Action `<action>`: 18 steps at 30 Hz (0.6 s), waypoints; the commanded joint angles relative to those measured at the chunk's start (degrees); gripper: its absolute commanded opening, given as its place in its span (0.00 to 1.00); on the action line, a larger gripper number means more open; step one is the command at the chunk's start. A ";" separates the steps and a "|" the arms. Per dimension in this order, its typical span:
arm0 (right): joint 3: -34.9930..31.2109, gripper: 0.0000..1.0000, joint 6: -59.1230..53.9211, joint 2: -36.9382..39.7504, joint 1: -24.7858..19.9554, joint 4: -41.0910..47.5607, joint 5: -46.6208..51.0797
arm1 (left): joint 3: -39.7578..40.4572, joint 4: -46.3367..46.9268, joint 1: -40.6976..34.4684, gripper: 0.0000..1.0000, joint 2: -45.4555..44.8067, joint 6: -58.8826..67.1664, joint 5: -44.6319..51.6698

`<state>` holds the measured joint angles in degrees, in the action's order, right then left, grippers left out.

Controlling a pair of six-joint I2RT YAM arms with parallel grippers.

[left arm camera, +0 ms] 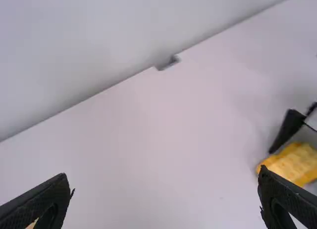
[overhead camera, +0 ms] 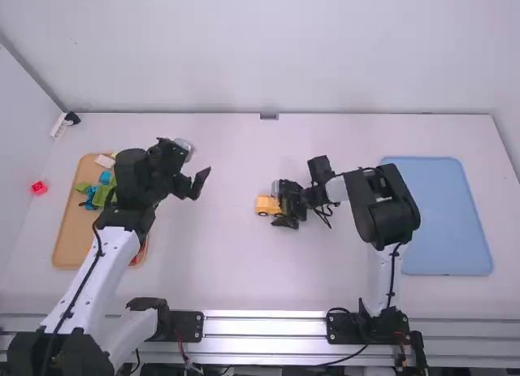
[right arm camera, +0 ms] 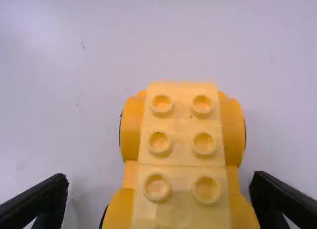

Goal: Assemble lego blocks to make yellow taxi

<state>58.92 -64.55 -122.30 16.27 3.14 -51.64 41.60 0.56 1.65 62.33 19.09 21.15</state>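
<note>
The yellow taxi stands upright on the white desk, near its middle, between the two trays. Its body is of deeper yellow, with rounded parts along both sides; down the centre runs a paler yellow strip bearing studs in two columns. Dark wheel edges are visible below the rounded parts.

Right end effector: positioned at the taxi, its two fingers spread wide, one on each side of the body. One finger lies very close to the taxi's side; whether it touches cannot be determined.

Left end effector: located above the desk, between the orange tray and the taxi, fingers wide apart with nothing between them.

The orange tray, at the left of the desk, holds loose blocks, among them a white block, a blue block and a green block. A red block lies outside this tray, near the desk's left edge. A blue tray lies at the right of the desk.
</note>
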 commanded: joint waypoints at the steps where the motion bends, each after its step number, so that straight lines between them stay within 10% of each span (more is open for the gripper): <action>1: 2.58 0.99 -1.95 3.54 -0.37 3.96 5.79 | -0.04 -0.57 0.46 0.99 -1.20 -7.39 -9.60; 7: 10.97 0.99 -1.18 17.62 -2.01 24.11 16.11 | 0.00 0.85 3.02 0.99 -2.56 -22.99 -28.61; 18: 13.11 0.99 -1.29 23.32 1.20 19.54 15.67 | 0.00 17.22 16.50 0.99 -11.74 -49.03 -49.05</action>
<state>72.29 -66.06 -98.24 16.51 22.85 -35.77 41.60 16.84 15.22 52.75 -20.84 -21.21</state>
